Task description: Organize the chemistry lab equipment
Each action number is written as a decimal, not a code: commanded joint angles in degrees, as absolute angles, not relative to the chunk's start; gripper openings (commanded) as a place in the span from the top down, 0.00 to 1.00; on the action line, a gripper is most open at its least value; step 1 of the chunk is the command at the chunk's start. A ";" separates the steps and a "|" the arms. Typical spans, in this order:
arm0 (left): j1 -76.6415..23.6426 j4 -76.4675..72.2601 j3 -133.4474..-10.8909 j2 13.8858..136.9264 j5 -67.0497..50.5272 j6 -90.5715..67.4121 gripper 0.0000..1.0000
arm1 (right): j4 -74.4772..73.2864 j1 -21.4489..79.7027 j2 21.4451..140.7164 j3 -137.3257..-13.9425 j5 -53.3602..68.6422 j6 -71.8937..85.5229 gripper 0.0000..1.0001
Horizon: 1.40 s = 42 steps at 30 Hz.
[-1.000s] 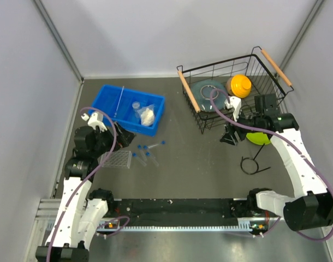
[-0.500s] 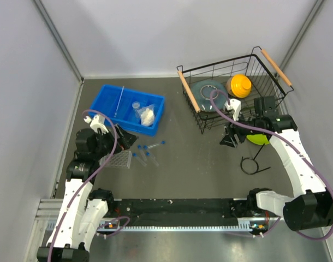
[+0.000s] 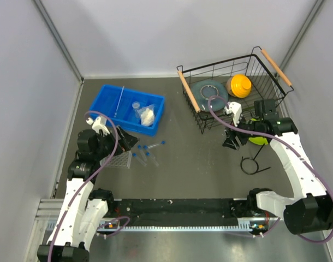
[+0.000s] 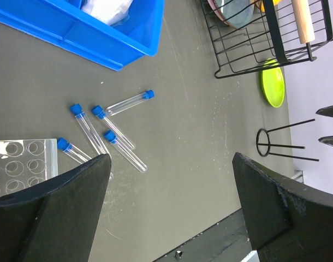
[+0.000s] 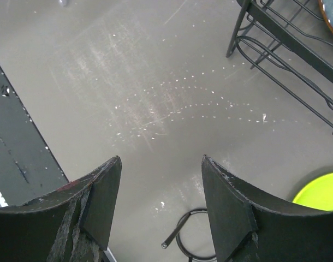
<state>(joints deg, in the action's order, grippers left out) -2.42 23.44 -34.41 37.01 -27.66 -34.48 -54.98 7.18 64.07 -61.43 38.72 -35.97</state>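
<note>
Several blue-capped test tubes (image 3: pixel 147 152) lie loose on the table, also in the left wrist view (image 4: pixel 113 127). The clear tube rack (image 3: pixel 116 159) lies just left of them and shows at the left wrist view's edge (image 4: pixel 19 169). My left gripper (image 3: pixel 128 141) is open and empty, above the rack's right end and the tubes (image 4: pixel 171 164). The black wire ring stand (image 3: pixel 253 162) is upside down at the right (image 5: pixel 195 240). My right gripper (image 3: pixel 231 143) is open and empty, just up-left of it (image 5: pixel 161 164). The glass rod (image 3: pixel 119 101), small clear cup (image 3: pixel 136 106) and white packet (image 3: pixel 147 115) are in the blue bin (image 3: pixel 107 93).
A black wire basket (image 3: pixel 192 98) with wooden handles stands at the back right and holds a grey dish (image 3: pixel 209 90) and an orange dish (image 3: pixel 240 85). A green dish (image 3: pixel 258 140) lies on the table under the right arm. The enclosure walls stand close on both sides.
My left gripper has moved nearer and slightly right, over the rack and tubes. My right gripper has shifted a little nearer, toward the ring stand. Nothing was picked up.
</note>
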 commanded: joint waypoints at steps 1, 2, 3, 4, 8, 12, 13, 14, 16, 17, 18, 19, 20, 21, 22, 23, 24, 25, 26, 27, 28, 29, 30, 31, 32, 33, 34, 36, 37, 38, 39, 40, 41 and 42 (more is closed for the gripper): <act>-2.29 20.57 -33.66 37.00 -28.83 -34.45 0.01 | -56.51 6.42 62.23 -62.23 35.42 -39.20 0.38; -2.29 20.57 -33.58 37.09 -28.83 -34.54 0.01 | -56.95 6.50 62.23 -62.23 35.16 -39.46 0.38; -2.29 20.57 -33.57 37.09 -28.92 -34.54 0.01 | -57.30 6.42 62.14 -62.23 34.37 -39.98 0.38; -2.29 20.57 -33.49 37.18 -28.92 -34.54 0.01 | -58.35 6.50 61.88 -62.14 33.93 -40.34 0.38; -2.29 20.57 -33.40 37.26 -28.92 -34.54 0.01 | -61.07 6.50 60.74 -61.88 31.30 -41.92 0.38; -2.29 20.39 -33.57 37.79 -29.00 -34.28 0.01 | -63.80 6.50 59.15 -61.44 27.79 -44.29 0.38; -2.37 20.30 -33.75 38.14 -29.00 -34.10 0.01 | -64.16 6.50 58.89 -61.00 26.99 -44.56 0.38; -2.29 20.30 -34.01 38.32 -29.00 -33.93 0.01 | -65.12 6.50 58.36 -60.74 26.20 -44.82 0.37; -2.37 20.22 -34.36 38.93 -29.09 -33.84 0.01 | -65.56 6.50 57.92 -59.34 24.35 -45.79 0.37; -2.37 20.13 -34.63 39.11 -29.18 -33.75 0.01 | -65.57 6.50 57.75 -58.80 23.82 -45.97 0.37; -2.37 19.95 -34.72 39.29 -29.18 -33.66 0.01 | -65.57 6.50 57.40 -57.75 22.95 -46.05 0.37; -2.37 19.95 -34.89 39.72 -29.44 -33.66 0.01 | -65.65 6.50 57.31 -57.31 22.59 -46.05 0.37; -2.37 19.69 -34.98 39.81 -29.53 -33.58 0.01 | -65.48 6.50 57.30 -56.96 22.33 -46.58 0.37; -2.37 19.51 -34.98 40.34 -29.62 -33.57 0.01 | -65.39 6.50 57.39 -56.26 21.89 -46.67 0.32; -2.37 19.42 -34.98 40.43 -29.71 -33.57 0.01 | -65.22 6.50 57.48 -55.82 21.62 -47.10 0.32; -2.37 19.16 -34.98 40.60 -29.71 -33.49 0.01 | -64.78 6.50 57.74 -55.38 20.58 -47.20 0.32; -2.37 19.07 -34.98 41.13 -29.62 -33.40 0.01 | -63.56 6.50 58.09 -54.24 19.96 -47.28 0.32; -2.37 19.07 -35.15 41.22 -29.88 -33.22 0.01 | -63.02 6.50 58.27 -53.62 19.34 -47.46 0.32; -2.37 19.16 -35.16 41.39 -29.97 -33.22 0.01 | -62.58 6.50 58.53 -53.09 18.47 -47.63 0.32; -2.37 19.16 -35.24 41.40 -30.06 -33.22 0.01 | -62.06 6.59 58.62 -52.13 18.20 -47.81 0.32; -2.37 19.16 -35.24 41.48 -29.97 -33.14 0.01 | -61.18 6.50 58.62 -51.68 18.02 -47.90 0.32; -2.37 19.16 -35.24 41.40 -29.97 -33.05 0.01 | -60.56 6.50 58.62 -51.24 17.50 -47.90 0.32; -2.37 19.25 -35.16 41.22 -29.97 -33.05 0.01 | -60.03 6.50 58.54 -50.54 17.14 -47.90 0.32; -2.37 19.25 -35.24 41.31 -29.97 -33.05 0.01 | -59.16 6.59 58.45 -50.36 16.62 -47.90 0.32; -2.37 19.25 -35.16 41.40 -29.97 -33.05 0.01 | -58.80 6.59 58.45 -49.93 15.92 -47.90 0.32; -2.37 19.34 -35.16 41.31 -29.97 -33.05 0.01 | -58.54 6.50 58.45 -49.40 15.65 -47.90 0.33; -2.37 19.25 -35.16 41.40 -29.97 -33.05 0.01 | -58.10 6.59 58.45 -49.13 15.47 -47.90 0.33; -2.37 19.34 -35.16 41.48 -29.97 -32.96 0.01 | -56.96 6.50 58.36 -48.34 15.47 -47.64 0.35; -2.37 19.25 -35.16 41.40 -29.97 -32.96 0.01 | -56.61 6.59 58.27 -48.08 15.47 -47.64 0.36; -2.37 19.34 -35.16 41.40 -29.97 -32.96 0.01 | -55.64 6.50 58.45 -47.90 15.56 -47.46 0.39; -2.37 19.34 -35.24 41.40 -30.06 -32.96 0.01 | -55.29 6.59 58.62 -47.55 15.64 -47.37 0.40; -2.37 19.25 -35.24 41.40 -30.15 -32.87 0.01 | -54.94 6.50 58.71 -47.37 15.56 -47.29 0.42; -2.37 19.34 -35.24 41.31 -30.15 -32.78 0.01 | -54.58 6.59 59.23 -47.37 15.56 -47.11 0.45; -2.37 19.51 -35.24 41.22 -30.15 -32.78 0.01 | -54.32 6.50 59.59 -47.29 15.64 -47.02 0.48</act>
<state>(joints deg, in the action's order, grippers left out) -2.42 22.26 -33.82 41.52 -29.15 -33.95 -58.13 7.05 58.72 -47.24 15.79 -46.94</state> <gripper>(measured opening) 0.990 0.562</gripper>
